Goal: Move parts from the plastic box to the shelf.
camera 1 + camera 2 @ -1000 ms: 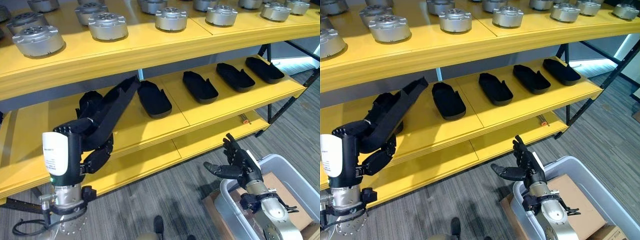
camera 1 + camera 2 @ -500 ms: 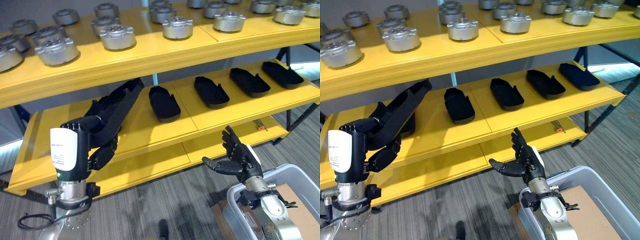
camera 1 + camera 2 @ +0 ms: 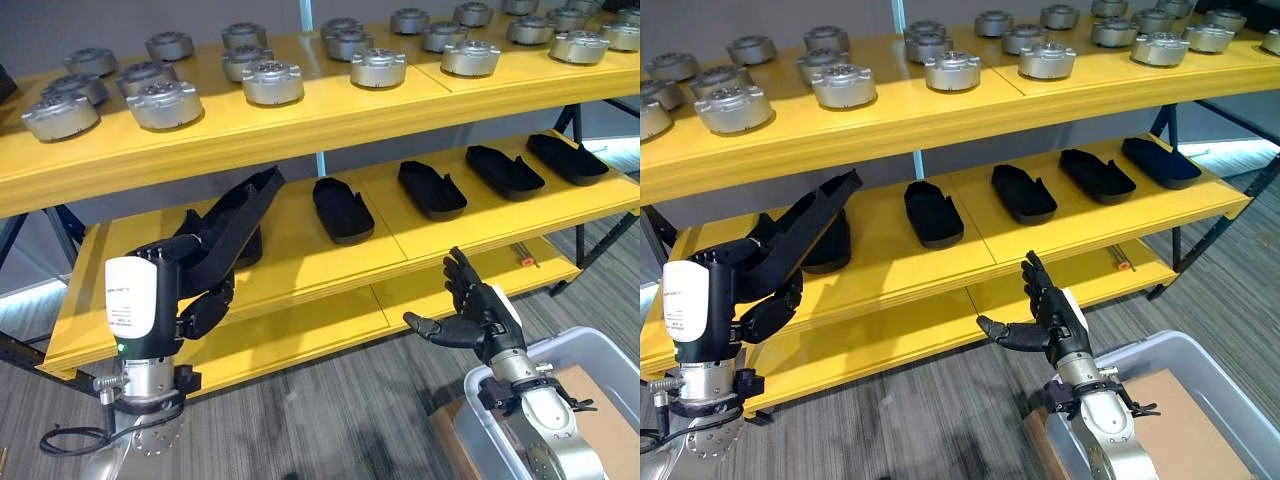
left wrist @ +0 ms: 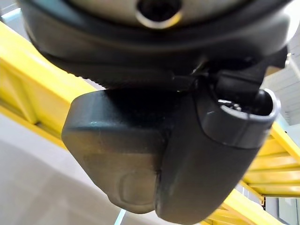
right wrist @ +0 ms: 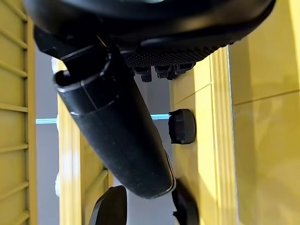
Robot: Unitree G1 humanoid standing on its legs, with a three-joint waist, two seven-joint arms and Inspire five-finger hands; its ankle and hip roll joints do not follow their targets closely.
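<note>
Before the shelf (image 3: 300,262) — left robot hand (image 3: 190,290) round black part (image 3: 235,215)

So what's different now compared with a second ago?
The camera has swung left; the shelf parts stayed put. The left hand still grips its black part raised toward the middle shelf, and the right hand stays open above the plastic box.

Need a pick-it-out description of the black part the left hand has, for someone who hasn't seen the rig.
Find the yellow shelf; its middle level carries a row of flat black parts. At the left end of that level, the left hand grips one black part. Unlike its neighbours, which lie flat, this one is lifted and slants up towards the shelf.
</note>
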